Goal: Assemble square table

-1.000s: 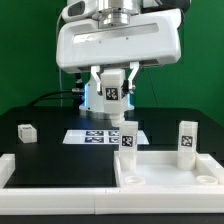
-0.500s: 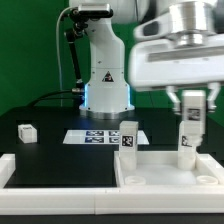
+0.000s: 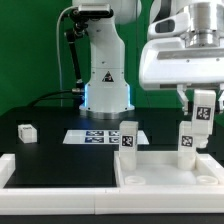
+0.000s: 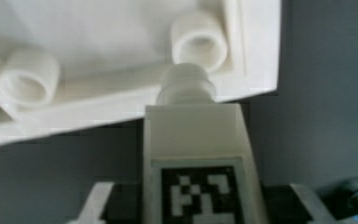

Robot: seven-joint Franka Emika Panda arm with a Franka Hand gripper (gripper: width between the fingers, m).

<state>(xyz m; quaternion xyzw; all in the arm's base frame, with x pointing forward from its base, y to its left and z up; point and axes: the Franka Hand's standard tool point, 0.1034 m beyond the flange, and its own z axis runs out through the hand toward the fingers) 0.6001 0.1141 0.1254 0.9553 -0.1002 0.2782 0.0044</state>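
Above corner of white plastic square tabletop (image 3: 165,180): jaws grasp short white tagged leg (image 3: 203,110). Likely mid-placement; next, align peg (image 4: 185,85) over leg-free corner, lower, twist.

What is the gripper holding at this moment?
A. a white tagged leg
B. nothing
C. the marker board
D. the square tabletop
A: the gripper is closed on a white tagged leg, held in the air above the tabletop; the wrist view shows the leg between the fingers.
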